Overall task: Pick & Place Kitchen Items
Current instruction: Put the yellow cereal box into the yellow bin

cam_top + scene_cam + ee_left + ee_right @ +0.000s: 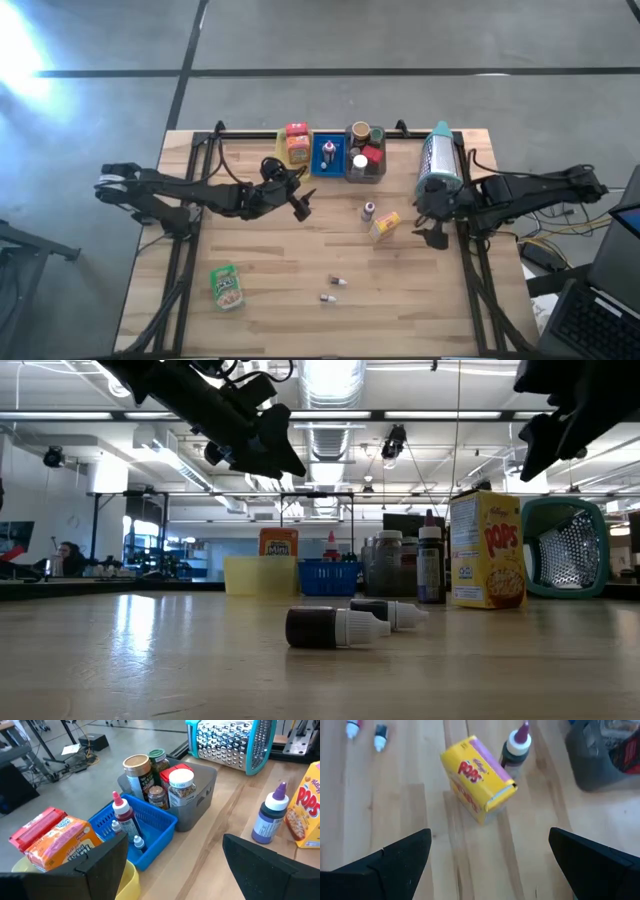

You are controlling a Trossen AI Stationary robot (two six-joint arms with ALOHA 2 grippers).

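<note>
Yellow Pops box upright on wooden worktop, under spread, empty right claw; left claw spread, empty, facing trays.

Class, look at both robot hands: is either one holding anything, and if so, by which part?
Nothing is held. The left hand hangs open near the blue tray, and the right hand hangs open above the yellow cereal box, touching nothing.
</note>
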